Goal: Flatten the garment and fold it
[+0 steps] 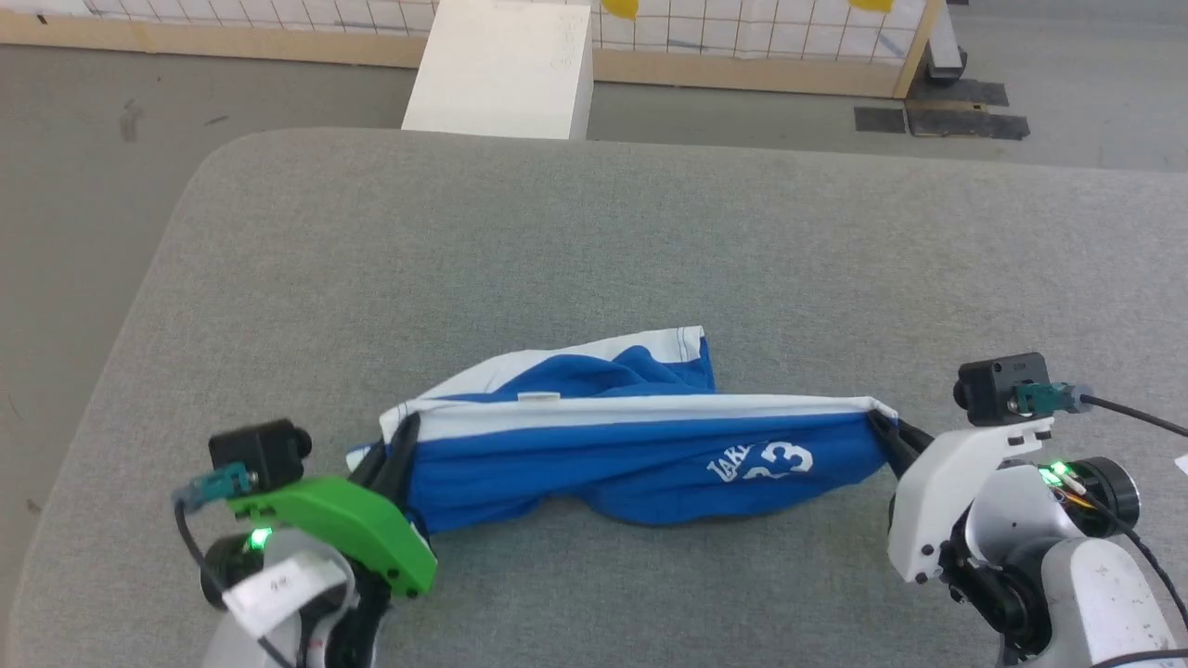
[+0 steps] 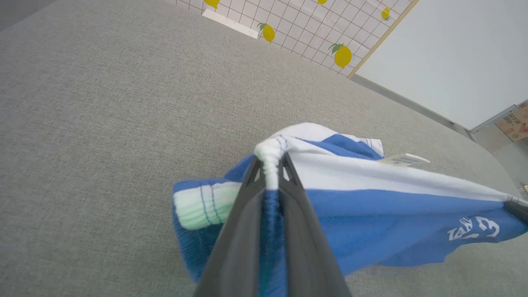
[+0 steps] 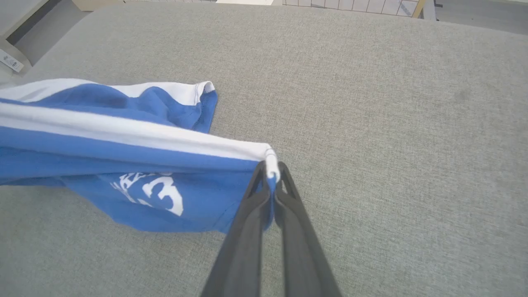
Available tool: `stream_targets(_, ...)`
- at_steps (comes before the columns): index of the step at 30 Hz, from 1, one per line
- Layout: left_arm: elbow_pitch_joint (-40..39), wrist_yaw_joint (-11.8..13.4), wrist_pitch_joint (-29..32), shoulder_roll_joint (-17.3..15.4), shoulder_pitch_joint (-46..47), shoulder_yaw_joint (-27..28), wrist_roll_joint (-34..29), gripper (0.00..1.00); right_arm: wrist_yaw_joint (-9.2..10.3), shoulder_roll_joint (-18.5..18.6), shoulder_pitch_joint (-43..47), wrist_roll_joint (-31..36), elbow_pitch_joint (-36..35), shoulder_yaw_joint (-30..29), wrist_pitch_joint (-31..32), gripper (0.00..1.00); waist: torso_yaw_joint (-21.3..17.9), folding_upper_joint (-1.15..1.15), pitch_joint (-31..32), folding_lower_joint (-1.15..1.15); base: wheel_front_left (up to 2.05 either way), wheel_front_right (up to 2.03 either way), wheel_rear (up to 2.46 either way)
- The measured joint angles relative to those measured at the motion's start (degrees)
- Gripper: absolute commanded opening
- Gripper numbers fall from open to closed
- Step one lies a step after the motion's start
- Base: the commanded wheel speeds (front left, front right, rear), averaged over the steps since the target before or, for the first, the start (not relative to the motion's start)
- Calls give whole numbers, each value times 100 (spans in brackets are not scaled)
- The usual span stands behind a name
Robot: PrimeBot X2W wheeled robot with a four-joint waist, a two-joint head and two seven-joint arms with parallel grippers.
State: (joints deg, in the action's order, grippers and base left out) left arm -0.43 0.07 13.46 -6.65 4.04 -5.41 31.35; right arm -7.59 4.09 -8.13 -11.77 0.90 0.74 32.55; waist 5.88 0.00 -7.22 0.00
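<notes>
Head view shows you the garment (image 1: 640, 455) stretched left to right over the near part of the grey desk (image 1: 594, 232). It is pulled into a taut band, white stripe along the top and the white number facing you. Your left fingers (image 1: 397, 453) pinch its left end and your right fingers (image 1: 898, 443) pinch its right end. A white box (image 1: 506, 70) stands beyond the desk's far edge.

Left wrist view: the two dark fingers are pressed together on a bunched white and blue fold.

Right wrist view: the fingers clamp the white-edged corner, with the lettering just left of them and blue cloth sagging towards the desk.
</notes>
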Motion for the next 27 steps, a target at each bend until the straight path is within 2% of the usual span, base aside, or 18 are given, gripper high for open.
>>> stream_targets(9, 1454, -79, 264, -181, 1156, -86, -8, 0, 0, 10, -260, 2, 24, 235, 74, 0, 9, 0, -242, 0, 0, 0, 0)
stream_targets(10, 1628, -79, 328, -181, 1241, -101, -2, 4, 0, 10, -281, 2, 31, 267, 73, 0, 6, 0, -271, 0, 0, 0, 0)
stream_targets(12, 2003, -79, 390, -177, 1395, -124, -1, 55, 0, 11, -336, 2, 52, 331, 73, 0, -8, 0, -339, 0, 0, 0, 0)
stream_targets(13, 2134, -78, 411, -177, 1452, -125, -1, 100, 0, 11, -364, 1, 59, 357, 73, 0, -17, 0, -367, 0, 0, 0, 0)
stream_targets(20, 2519, -96, 201, -178, 1671, -168, -25, 100, 0, 67, -434, 0, 121, 401, 64, 0, -57, 0, -514, 0, 0, 0, 0)
stream_targets(27, 2092, -110, 59, -383, 1670, -332, -244, 100, 0, 78, -433, -23, 200, 369, 44, 0, 74, 0, -460, 0, 0, 0, 0)
